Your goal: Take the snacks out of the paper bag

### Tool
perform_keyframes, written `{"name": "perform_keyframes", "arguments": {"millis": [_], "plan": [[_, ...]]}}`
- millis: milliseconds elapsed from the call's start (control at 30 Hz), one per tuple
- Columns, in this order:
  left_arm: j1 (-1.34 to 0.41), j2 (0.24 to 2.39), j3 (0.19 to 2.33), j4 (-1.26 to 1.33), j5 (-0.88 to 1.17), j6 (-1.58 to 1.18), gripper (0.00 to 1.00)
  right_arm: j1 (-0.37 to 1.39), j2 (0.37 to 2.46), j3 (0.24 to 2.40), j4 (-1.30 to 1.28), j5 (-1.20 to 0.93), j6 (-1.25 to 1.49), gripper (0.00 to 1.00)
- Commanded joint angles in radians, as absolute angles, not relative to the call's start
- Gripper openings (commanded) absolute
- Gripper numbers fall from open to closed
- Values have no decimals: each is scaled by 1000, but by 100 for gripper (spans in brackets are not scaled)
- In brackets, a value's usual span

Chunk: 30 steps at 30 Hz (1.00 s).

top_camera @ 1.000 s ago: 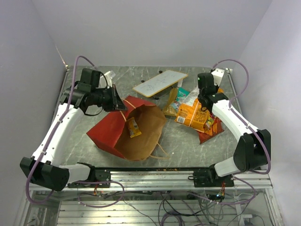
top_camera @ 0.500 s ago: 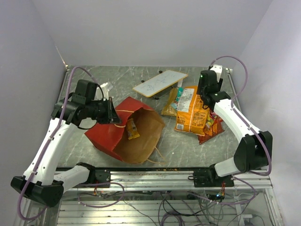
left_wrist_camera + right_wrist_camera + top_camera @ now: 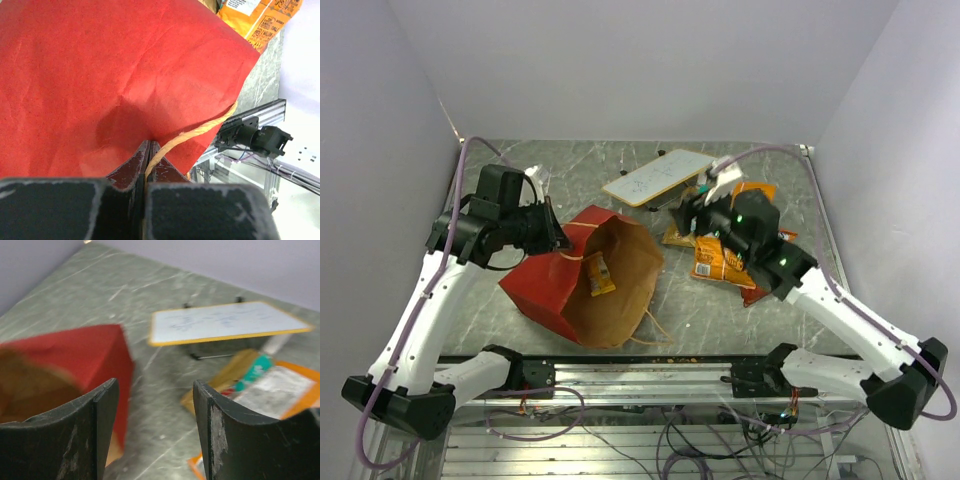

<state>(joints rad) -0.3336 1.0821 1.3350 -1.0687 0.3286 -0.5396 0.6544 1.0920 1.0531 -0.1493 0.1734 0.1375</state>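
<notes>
The red paper bag [image 3: 542, 285] lies on its side with its brown mouth [image 3: 625, 275] facing right. One small orange-yellow snack packet [image 3: 599, 272] lies inside it. My left gripper [image 3: 557, 238] is shut on the bag's string handle; the left wrist view shows the string handle [image 3: 200, 132] pinched between the jaws [image 3: 148, 146] against the red paper [image 3: 100, 75]. My right gripper [image 3: 692, 212] hangs open and holds nothing [image 3: 156, 405], between the bag and the snack pile. That pile holds an orange chip bag [image 3: 720, 262], a gold-brown pack [image 3: 677, 236] and a red packet [image 3: 760, 292].
A flat white board with a tan edge [image 3: 658, 177] lies at the back, just behind the snack pile, and also shows in the right wrist view [image 3: 225, 322]. Bare marble table [image 3: 720, 310] lies in front of the pile. Walls close in left, right and back.
My right gripper opened and let go of the orange chip bag, which now lies on the pile. The right arm swung left toward the bag. The left arm shifted the bag slightly left.
</notes>
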Motion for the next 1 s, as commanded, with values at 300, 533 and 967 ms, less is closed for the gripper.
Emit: {"name": "perform_keyframes", "arguments": {"millis": [300,533,967], "plan": [[-335,1120,1388,-996,304,-587,7,1289,1204,808,172,378,74,63],[-335,1100,1387,-981,317,-628,7,1302,1510,765,562,538,-52,66],[-335,1106,1402,-996,325,-639,7,1237,1924,911,731,595,42,77]]}}
